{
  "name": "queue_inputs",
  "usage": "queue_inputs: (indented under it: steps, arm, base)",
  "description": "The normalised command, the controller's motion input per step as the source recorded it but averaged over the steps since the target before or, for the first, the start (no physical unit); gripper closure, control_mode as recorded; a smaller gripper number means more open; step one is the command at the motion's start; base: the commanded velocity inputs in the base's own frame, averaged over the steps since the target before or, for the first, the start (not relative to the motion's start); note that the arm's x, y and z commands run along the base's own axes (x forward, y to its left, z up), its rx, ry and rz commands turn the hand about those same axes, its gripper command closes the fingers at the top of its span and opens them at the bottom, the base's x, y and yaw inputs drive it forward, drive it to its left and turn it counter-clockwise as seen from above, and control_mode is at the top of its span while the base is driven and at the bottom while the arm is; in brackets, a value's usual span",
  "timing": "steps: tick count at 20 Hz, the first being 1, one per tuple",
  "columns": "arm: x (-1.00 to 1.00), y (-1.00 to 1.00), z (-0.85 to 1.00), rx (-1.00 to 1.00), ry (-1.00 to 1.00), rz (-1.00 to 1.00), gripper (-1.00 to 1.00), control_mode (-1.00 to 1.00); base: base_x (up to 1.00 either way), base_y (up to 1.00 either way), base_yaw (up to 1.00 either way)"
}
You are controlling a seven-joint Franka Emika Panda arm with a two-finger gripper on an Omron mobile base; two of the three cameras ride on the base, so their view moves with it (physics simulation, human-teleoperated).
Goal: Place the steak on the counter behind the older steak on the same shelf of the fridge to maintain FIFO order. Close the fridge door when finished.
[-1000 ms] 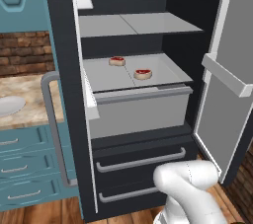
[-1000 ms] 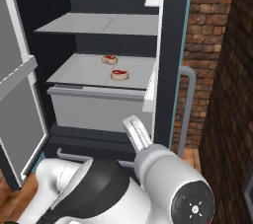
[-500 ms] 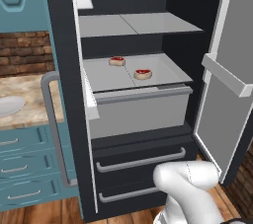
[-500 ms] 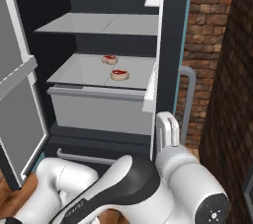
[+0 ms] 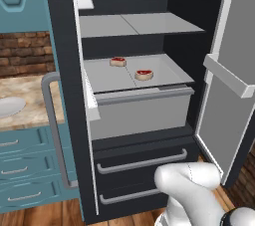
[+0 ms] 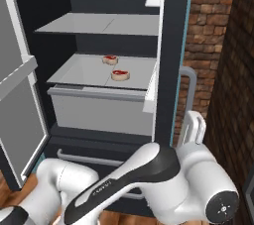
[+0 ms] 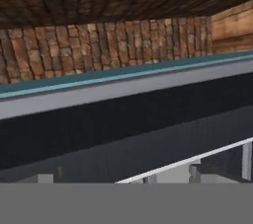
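Two steaks on shelf (image 5: pixel 164 73): steak (image 5: pixel 118 61) behind older steak (image 5: pixel 143 74), line running front-to-back | claw (image 6: pixel 194 126) wide, empty

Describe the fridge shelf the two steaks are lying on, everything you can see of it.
The shelf is a wide, flat, light-grey panel with a centre seam running front to back, set mid-height in the open fridge. Below its front edge sits a grey box drawer front. Two small raw steaks rest on it, apart from each other: one further back and to the left, the other nearer the front, close to the seam. A thinner grey shelf hangs above it.
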Motion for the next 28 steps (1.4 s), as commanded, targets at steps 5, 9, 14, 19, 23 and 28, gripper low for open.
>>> queue_inputs:
  steps: [5, 9, 14, 19, 23, 28]
  arm:
    - [0.41, -0.12, -0.19, 0.00, 0.12, 0.00, -1.00, -1.00]
    - [0.43, -0.20, -0.23, 0.00, 0.00, 0.01, -1.00, -1.00]
    - [0.53, -0.08, -0.16, 0.00, 0.00, 0.02, -1.00, -1.00]
    - [0.39, -0.15, -0.06, 0.00, 0.00, 0.00, -1.00, -1.00]
    - [0.00, -0.30, 0.00, 0.01, 0.00, 0.00, -1.00, -1.00]
    - [0.01, -0.28, 0.00, 0.02, -0.02, 0.00, -1.00, -1.00]
  base:
    - [0.00, 0.00, 0.00]
    - [0.00, 0.00, 0.00]
    - [0.00, 0.00, 0.00]
    - [0.00, 0.00, 0.00]
    - [0.00, 0.00, 0.00]
    - [0.00, 0.00, 0.00]
